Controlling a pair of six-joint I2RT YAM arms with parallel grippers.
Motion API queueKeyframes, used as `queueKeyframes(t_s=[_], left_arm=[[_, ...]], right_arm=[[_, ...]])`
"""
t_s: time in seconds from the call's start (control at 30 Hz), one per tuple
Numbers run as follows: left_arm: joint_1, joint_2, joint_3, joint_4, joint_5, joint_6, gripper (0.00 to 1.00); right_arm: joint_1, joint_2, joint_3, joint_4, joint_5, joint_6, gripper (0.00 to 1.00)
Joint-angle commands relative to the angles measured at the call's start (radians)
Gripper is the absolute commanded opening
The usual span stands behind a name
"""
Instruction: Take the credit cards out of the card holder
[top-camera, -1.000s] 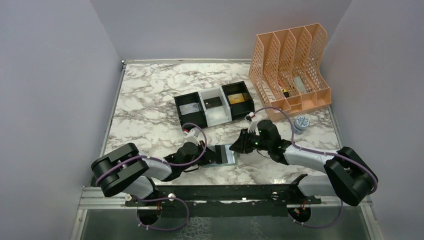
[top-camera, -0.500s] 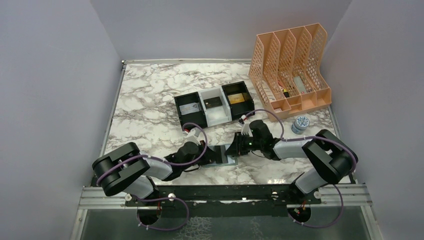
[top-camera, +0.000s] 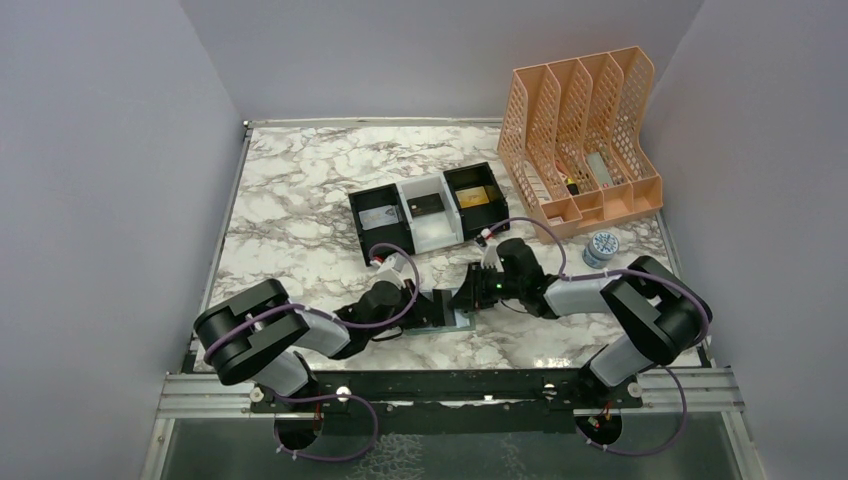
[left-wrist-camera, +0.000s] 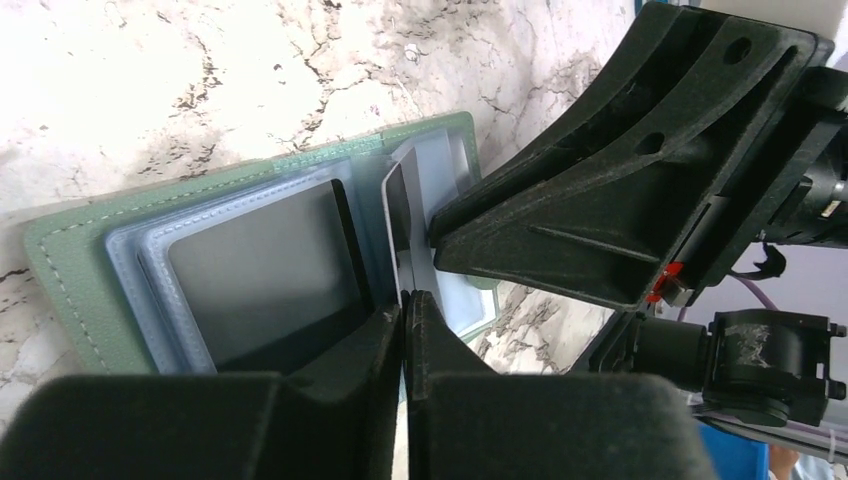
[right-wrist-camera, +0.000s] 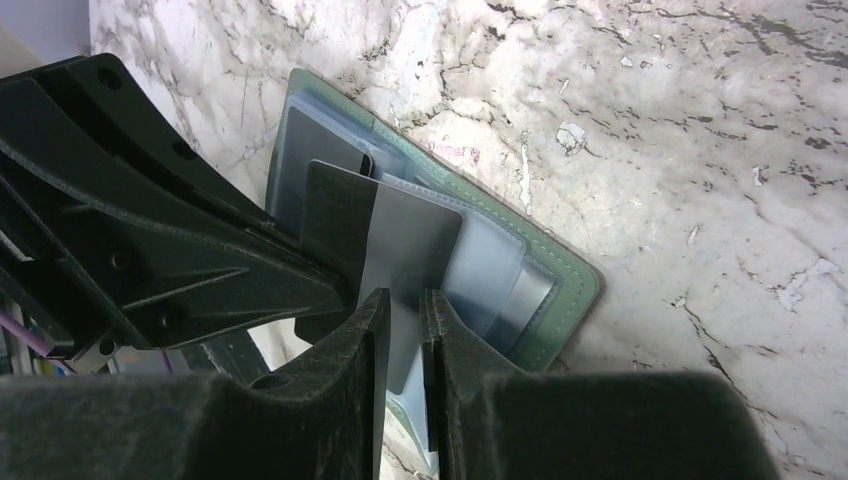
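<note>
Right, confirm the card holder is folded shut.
No, the card holder lies spread open, its pale blue pockets facing up.

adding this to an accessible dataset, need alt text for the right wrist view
The right gripper is partly open at a grey credit card standing partly out of an open sage-green card holder that lies flat on a marble table. The left gripper meets the same card from the left.

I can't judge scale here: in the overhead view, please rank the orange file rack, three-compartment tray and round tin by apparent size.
1. orange file rack, clearly largest
2. three-compartment tray
3. round tin, far smallest
</note>
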Motion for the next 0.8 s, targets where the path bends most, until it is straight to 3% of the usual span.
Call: queueKeyframes(t_s=[0.0, 0.3, 0.63, 0.77], left_arm=[[-0.001, -0.023, -0.033, 0.009, -0.014, -0.004, 0.02], [-0.001, -0.143, -0.059, -0.069, -0.049, 0.013, 0.0], [-0.001, -0.411, -0.01, -0.407, -0.152, 0.107, 0.0], [0.001, -0.514, 0.023, -0.548, -0.205, 0.139, 0.0]], right_arm=[[0.007, 0.001, 0.007, -0.123, 0.131, -0.028, 0.19], [0.007, -0.082, 0.009, -0.202, 0.202, -0.052, 0.19], [0.007, -0.237, 0.045, -0.321, 0.195, -0.121, 0.2], [0.006, -0.302, 0.068, -0.336, 0.107, -0.147, 0.2]])
